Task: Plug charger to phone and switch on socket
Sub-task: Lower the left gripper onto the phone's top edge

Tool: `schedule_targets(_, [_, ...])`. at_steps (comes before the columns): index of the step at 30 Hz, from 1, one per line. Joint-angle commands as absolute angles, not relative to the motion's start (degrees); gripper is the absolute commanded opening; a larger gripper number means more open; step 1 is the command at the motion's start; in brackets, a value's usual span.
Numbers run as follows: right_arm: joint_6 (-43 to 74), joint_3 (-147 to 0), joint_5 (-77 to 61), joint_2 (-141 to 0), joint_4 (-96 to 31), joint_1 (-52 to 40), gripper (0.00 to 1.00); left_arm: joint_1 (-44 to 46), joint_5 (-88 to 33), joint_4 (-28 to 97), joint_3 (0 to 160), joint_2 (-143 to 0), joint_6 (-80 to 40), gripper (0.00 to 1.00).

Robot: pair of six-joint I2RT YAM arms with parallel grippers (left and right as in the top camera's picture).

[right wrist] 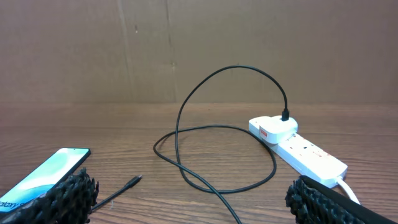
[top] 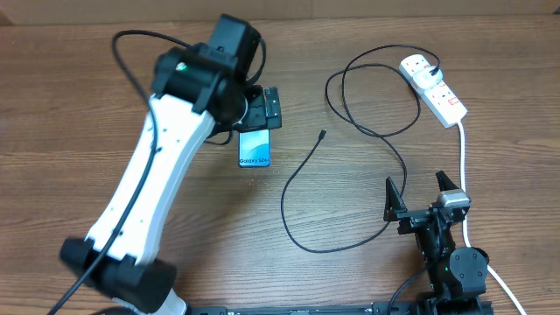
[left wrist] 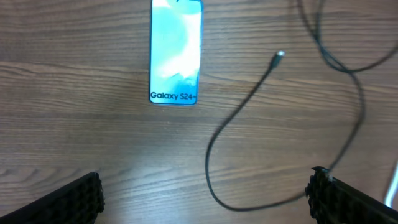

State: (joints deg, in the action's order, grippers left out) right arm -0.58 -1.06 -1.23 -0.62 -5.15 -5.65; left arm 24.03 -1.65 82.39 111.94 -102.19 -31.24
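Overhead: slim turquoise-screened phone [top: 255,149] lies upper centre beneath the wide-open left gripper [left wrist: 205,198]; thin black charger cable [top: 320,136] curls just right; white power strip [top: 435,87] upper right; right gripper [top: 415,178] open, lower right.

wood-grain table [top: 201,219], phone [top: 255,149] flat on it, charger [top: 283,198] looped loose right of phone, tip apart from phone, socket [top: 435,87] well right of phone

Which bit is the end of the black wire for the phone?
On the wooden table, find the blue-screened phone. Just right of it in the overhead view lies the small connector tip of the charger. It is the loose end of the thin black cable, not the thick white cord by the socket.
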Motion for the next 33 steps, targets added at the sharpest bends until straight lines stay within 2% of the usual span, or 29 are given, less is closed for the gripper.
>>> schedule_targets(1, [-0.2, -0.5, -1.1, -0.2, -4.8, -5.5, 1.00, 24.3, 2.0, 81.8, 112.7, -106.4, -32.4, 1.00])
schedule_targets(12, [-0.2, -0.5, -1.1, -0.2, -4.8, -5.5, 1.00, 24.3, 4.5, 80.5, 112.7, -114.7, -32.2, 1.00])
schedule_targets(33, [-0.2, -0.5, -1.1, -0.2, -4.8, -5.5, 1.00, 23.9, 8.0, 74.5, 112.6, -117.9, -30.3, 1.00])
